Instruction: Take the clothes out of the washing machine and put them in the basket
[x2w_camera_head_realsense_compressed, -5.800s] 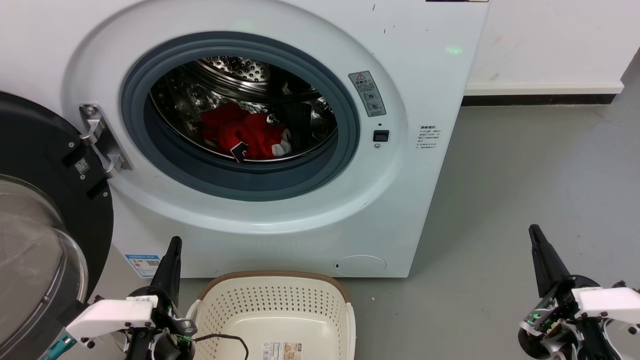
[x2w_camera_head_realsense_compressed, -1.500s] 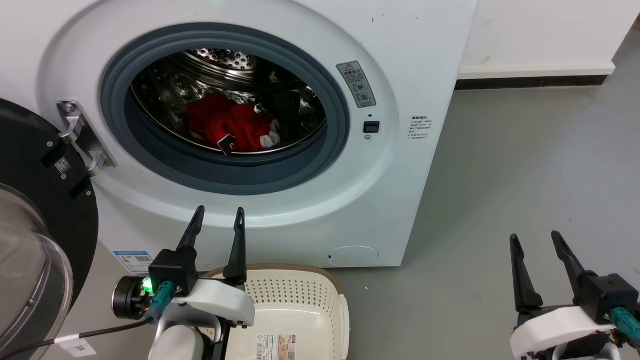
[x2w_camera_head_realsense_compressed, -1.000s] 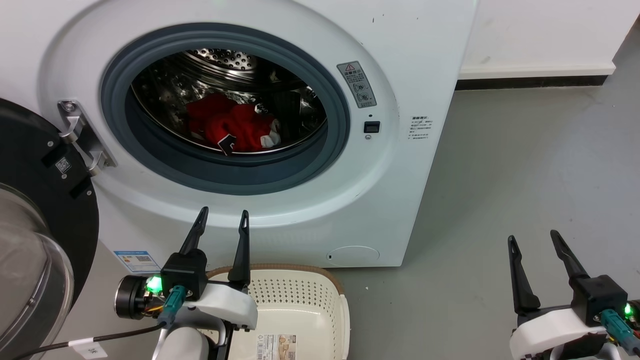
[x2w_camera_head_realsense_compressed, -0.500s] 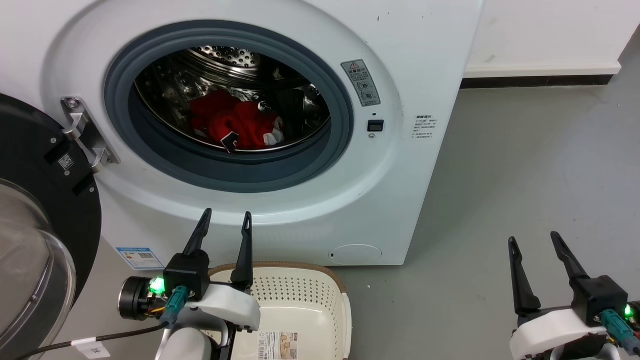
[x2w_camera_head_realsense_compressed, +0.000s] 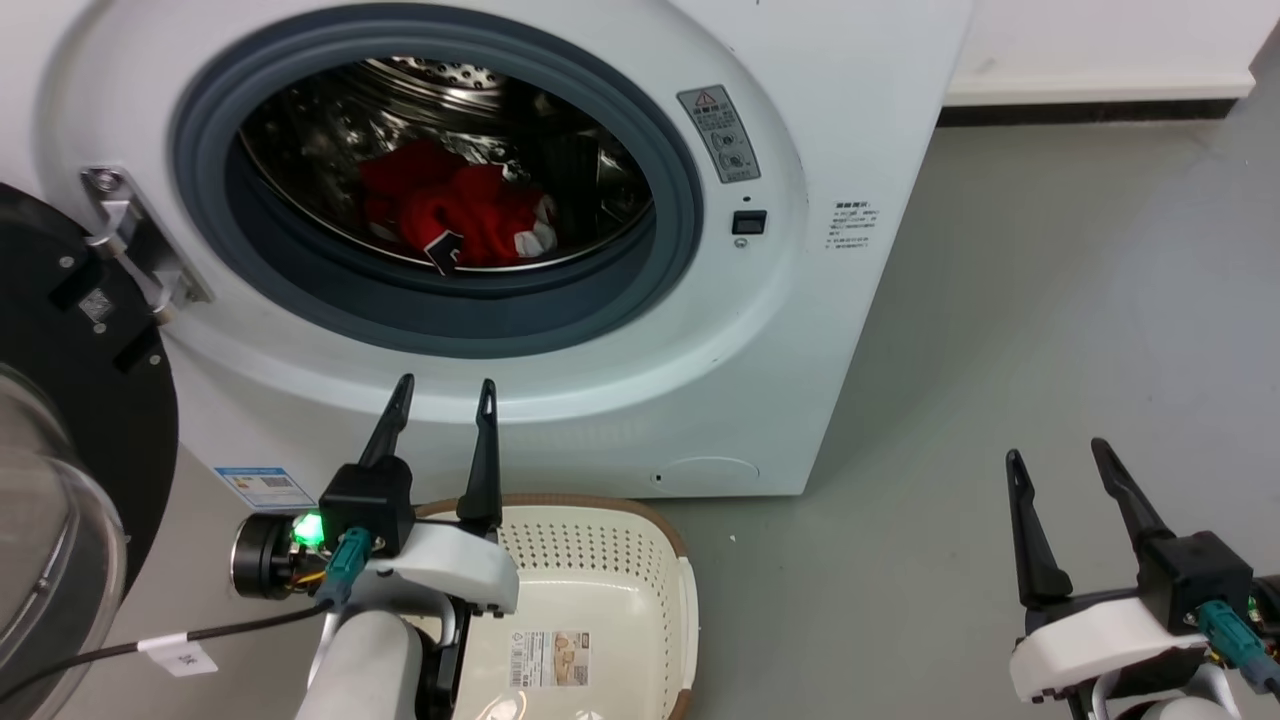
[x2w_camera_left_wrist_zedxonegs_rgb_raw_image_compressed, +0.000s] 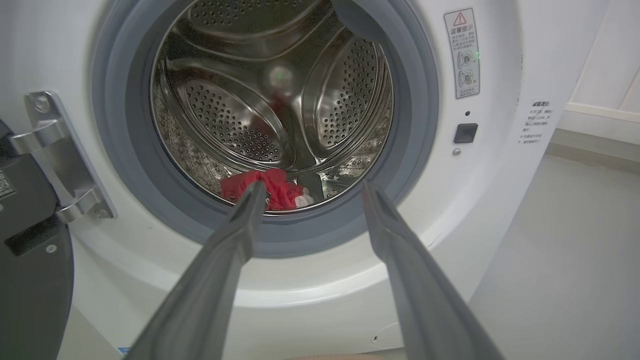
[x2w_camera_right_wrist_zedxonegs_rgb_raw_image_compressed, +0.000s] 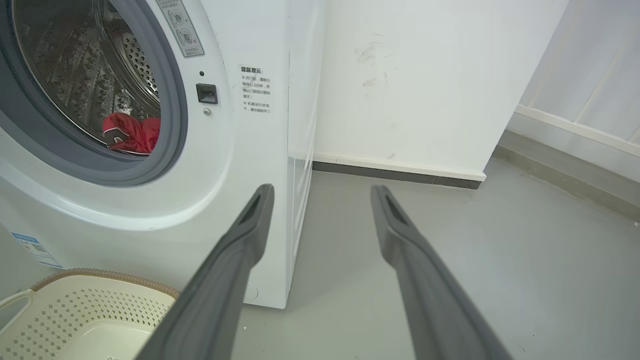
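Cream plastic basket (x2w_camera_head_realsense_compressed: 600, 545) nearest, on the grey floor (x2w_camera_head_realsense_compressed: 1050, 300) right at the foot of the washing machine (x2w_camera_head_realsense_compressed: 800, 330); a label sticker (x2w_camera_head_realsense_compressed: 553, 658) on its bottom. Left pincer (x2w_camera_head_realsense_compressed: 445, 382) by the basket's left rim in the head view, 2 dark fingers spread apart, holding nothing, tips pointing up toward the porthole. Right pincer (x2w_camera_head_realsense_compressed: 1057, 450) well off to the right over bare floor, also spread and empty. Machine door (x2w_camera_head_realsense_compressed: 110, 410) stands open on the left. Past the grey porthole ring (x2w_camera_head_realsense_compressed: 430, 320), the red clothes (x2w_camera_head_realsense_compressed: 450, 215) lie bunched low in the steel drum (x2w_camera_left_wrist_zedxonegs_rgb_raw_image_compressed: 235, 115), a white patch at their right edge.
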